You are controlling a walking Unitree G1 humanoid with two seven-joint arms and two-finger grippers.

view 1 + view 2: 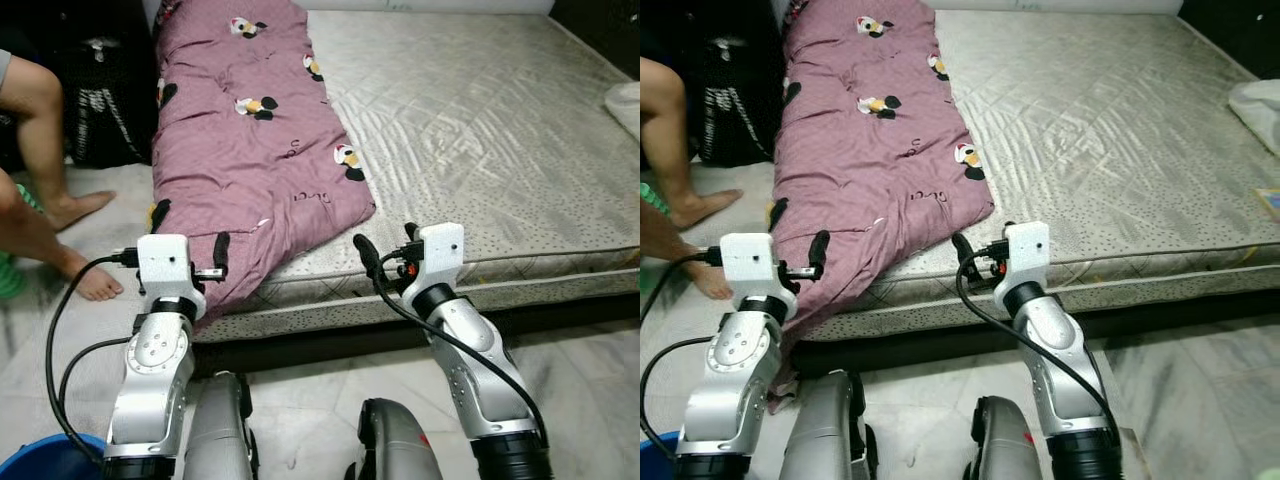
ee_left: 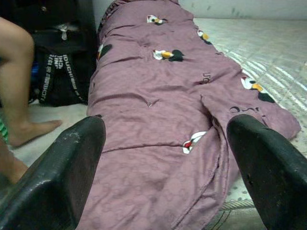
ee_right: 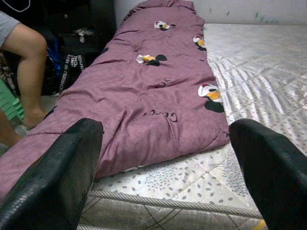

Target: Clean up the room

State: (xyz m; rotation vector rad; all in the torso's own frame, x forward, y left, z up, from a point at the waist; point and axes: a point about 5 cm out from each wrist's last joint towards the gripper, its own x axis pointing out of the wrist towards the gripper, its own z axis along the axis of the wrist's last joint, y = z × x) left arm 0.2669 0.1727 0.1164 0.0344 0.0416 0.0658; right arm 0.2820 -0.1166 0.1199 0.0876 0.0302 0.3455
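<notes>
A mauve quilt (image 1: 250,150) printed with small black, white and orange cartoon figures is lying on the left of a pale grey mattress (image 1: 480,140) stitched in diamonds with a dotted edge, while a black bag (image 1: 105,110) with white lettering is sitting far left and a blue tub (image 1: 45,460) is showing near left.

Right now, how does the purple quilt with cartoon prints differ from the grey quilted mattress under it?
The purple quilt is soft, rumpled and printed with cartoon figures; the grey mattress is flat with a stitched pattern. The quilt covers only the left strip of the mattress. The quilt's near end hangs over the edge toward the floor; the mattress lies level. The open left gripper and right gripper hover near both.
</notes>
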